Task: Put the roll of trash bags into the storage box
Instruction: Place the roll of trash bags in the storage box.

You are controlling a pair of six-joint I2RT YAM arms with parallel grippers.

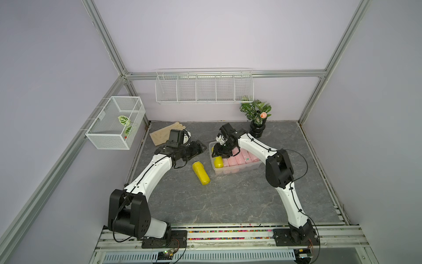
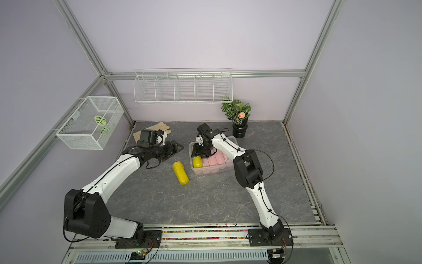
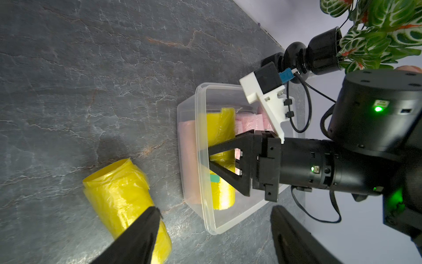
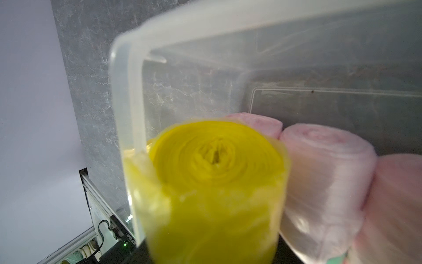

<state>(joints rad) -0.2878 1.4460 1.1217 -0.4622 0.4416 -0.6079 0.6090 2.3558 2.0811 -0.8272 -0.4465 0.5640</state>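
The clear storage box (image 1: 212, 169) (image 2: 191, 168) sits mid-table with several pink rolls (image 1: 239, 157) in it. My right gripper (image 1: 217, 154) (image 2: 196, 153) reaches down into the box's left end and is opening around a yellow roll of trash bags (image 1: 218, 161) (image 4: 212, 182). The left wrist view shows its fingers (image 3: 228, 144) straddling that roll (image 3: 220, 128) beside the box rim (image 3: 201, 137). A second yellow roll (image 1: 201, 172) (image 3: 118, 196) lies on the table left of the box. My left gripper (image 1: 202, 146) (image 3: 214, 228) stands open over the table between them, holding nothing.
A potted plant in a black vase (image 1: 257, 121) stands behind the box. A beige glove (image 1: 164, 133) lies at the back left. A white mesh cube basket (image 1: 114, 123) hangs on the left frame, and a long wire rack (image 1: 204, 88) hangs on the back wall.
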